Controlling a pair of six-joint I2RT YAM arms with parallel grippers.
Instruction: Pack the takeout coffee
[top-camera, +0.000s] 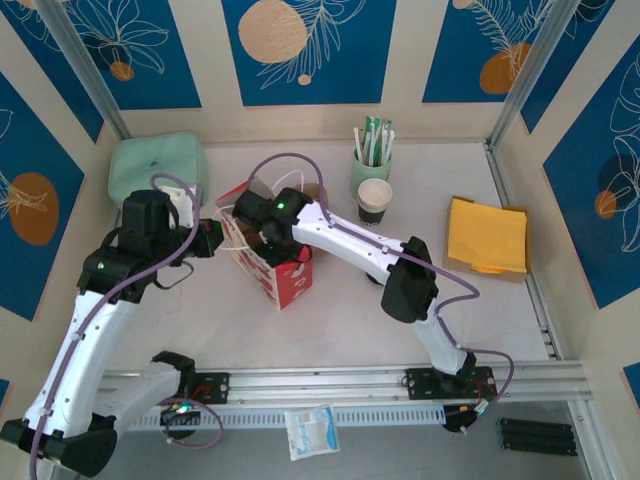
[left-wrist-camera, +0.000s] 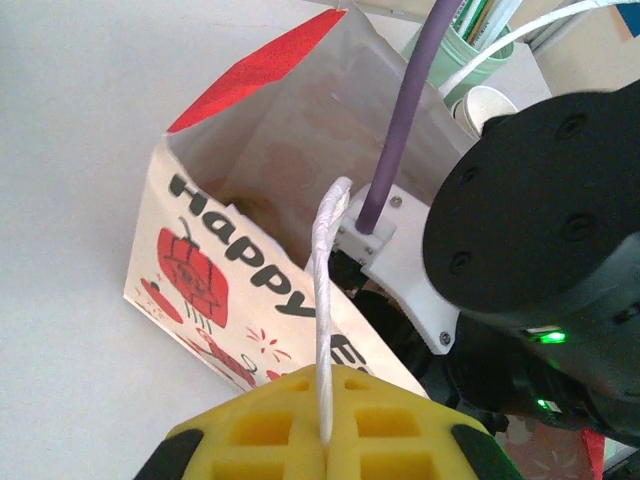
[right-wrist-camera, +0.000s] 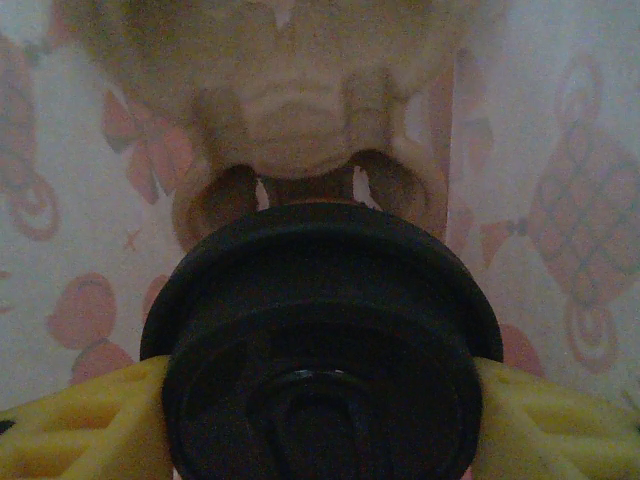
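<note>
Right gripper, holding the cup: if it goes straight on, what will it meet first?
Probably the brown moulded cup tray in the bag, straight beyond the cup it holds; how far is unclear.

Was closed in by cream wall panels (top-camera: 205, 60) carrying blue prints (top-camera: 310, 40), joined at metal corner posts (top-camera: 85, 70); floored by a pale, evenly lit bench (top-camera: 330, 330).

A: What is noted at the left gripper (left-wrist-camera: 325, 400)?
B: Matt yellow waffled pads (left-wrist-camera: 270, 430), rubbery-looking; between them, a rough twisted-paper handle (left-wrist-camera: 319, 270). Ahead, the bag (left-wrist-camera: 200, 230) is thin matt printed paper.
A: And within the right gripper (right-wrist-camera: 320, 420)?
B: The takeout coffee (right-wrist-camera: 320, 330): a smooth black plastic lid, faintly sheened.
</note>
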